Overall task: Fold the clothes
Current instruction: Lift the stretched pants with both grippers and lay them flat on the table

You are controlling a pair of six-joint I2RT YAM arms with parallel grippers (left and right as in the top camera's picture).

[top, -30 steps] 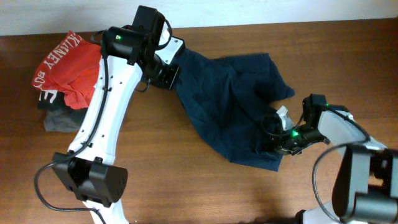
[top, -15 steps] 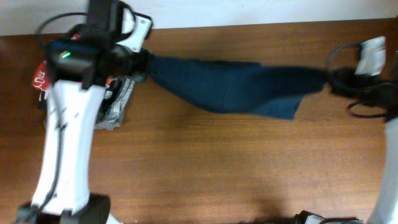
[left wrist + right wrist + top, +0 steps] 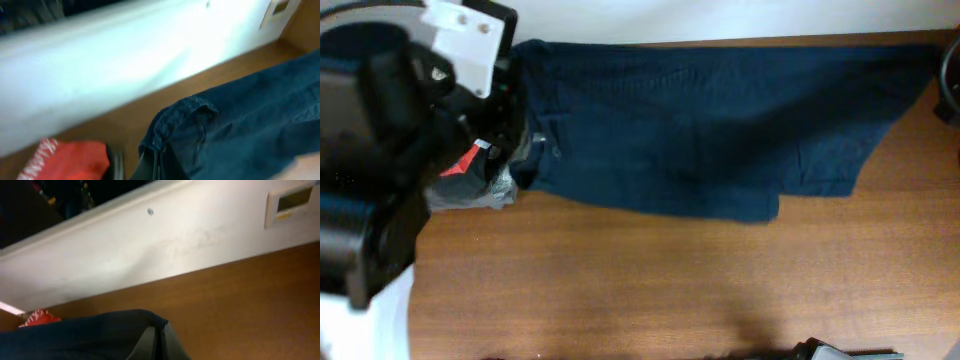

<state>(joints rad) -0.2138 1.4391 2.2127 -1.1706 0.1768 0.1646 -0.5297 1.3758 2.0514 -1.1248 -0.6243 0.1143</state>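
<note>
My left arm point(image 3: 380, 150) blocks the far-left corner.
Red garment point(image 3: 65, 157) and grey garment point(image 3: 470, 192) there (half hidden); navy clothes point(image 3: 700, 130) held stretched in the air above the table point(image 3: 670, 290), left gripper point(image 3: 156, 162) and right gripper point(image 3: 159, 340) clenched on its ends.

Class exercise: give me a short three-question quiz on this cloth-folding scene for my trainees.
1. True or false: the navy garment lies crumpled in a heap.
2. Left hand and right hand: A both pinch navy cloth, B both are empty, C only one pinches cloth.
3. Name the colour of the lettered garment in the left wrist view.
Key: 1 false, it is stretched wide; 2 A; 3 red.
</note>
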